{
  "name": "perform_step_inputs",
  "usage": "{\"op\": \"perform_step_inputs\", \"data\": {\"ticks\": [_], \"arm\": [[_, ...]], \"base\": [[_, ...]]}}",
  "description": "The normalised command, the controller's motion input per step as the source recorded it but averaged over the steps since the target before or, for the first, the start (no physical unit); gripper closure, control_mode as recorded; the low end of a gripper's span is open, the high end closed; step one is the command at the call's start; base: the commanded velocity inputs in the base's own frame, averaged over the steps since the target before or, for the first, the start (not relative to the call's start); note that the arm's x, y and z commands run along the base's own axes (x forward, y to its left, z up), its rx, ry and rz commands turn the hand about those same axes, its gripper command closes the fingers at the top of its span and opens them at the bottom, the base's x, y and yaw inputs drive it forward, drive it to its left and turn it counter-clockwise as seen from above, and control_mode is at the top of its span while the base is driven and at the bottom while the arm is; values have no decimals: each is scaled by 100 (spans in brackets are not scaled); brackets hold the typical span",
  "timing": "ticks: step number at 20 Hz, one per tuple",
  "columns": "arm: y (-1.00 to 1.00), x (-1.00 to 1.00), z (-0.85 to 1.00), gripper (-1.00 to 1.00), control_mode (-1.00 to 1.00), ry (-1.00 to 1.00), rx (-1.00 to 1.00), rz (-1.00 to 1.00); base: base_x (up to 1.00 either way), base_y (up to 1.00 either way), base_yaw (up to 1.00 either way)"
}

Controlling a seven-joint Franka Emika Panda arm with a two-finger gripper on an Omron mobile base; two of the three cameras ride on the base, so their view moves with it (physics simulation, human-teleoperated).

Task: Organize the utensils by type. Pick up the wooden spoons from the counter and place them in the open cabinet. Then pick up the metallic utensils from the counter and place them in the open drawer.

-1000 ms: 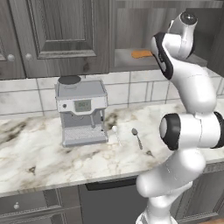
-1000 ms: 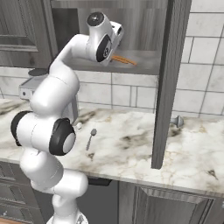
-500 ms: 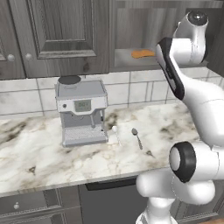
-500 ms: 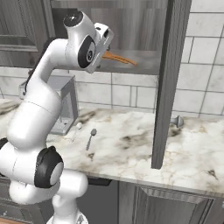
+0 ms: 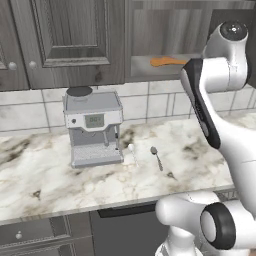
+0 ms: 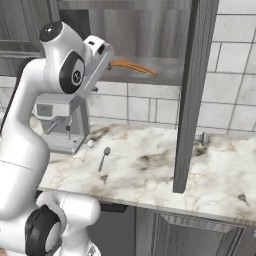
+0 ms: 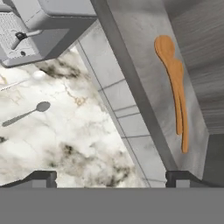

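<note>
- Gripper [image 7: 110, 177] empty, jaws spread wide; wooden spoons [image 7: 175, 87] lie ahead on the open cabinet [image 7: 144, 52] shelf
- Metallic utensils [image 7: 26, 113] sit well below; a descending arm could clip the coffee machine [image 7: 39, 26]

Wooden spoons [image 5: 167, 61] lie in the open cabinet [image 5: 165, 35]; two metallic utensils [image 5: 156, 157] rest on the counter [image 5: 60, 180].

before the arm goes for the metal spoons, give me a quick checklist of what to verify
1. Wooden spoons both on the open cabinet shelf, side by side: ok.
2. Tool open and holding nothing: ok.
3. Darker metal spoon lying free on the counter: ok.
4. Pale metal spoon lying close beside the coffee machine, tight approach: not ok.
5. Open drawer ready to receive: cannot tell.
</note>
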Motion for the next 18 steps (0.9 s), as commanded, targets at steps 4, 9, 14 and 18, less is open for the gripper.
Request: {"op": "perform_step_inputs", "data": {"ticks": [4, 9, 14, 18], "arm": [[17, -50, 0, -100, -100, 17, 11, -18], [0, -21, -10, -100, -100, 22, 27, -34], [0, -18, -51, -100, -100, 4, 36, -47], [0, -54, -55, -100, -100, 0, 25, -51]], "base": [[0, 0, 0], [0, 0, 0], [0, 0, 0], [0, 0, 0]]}}
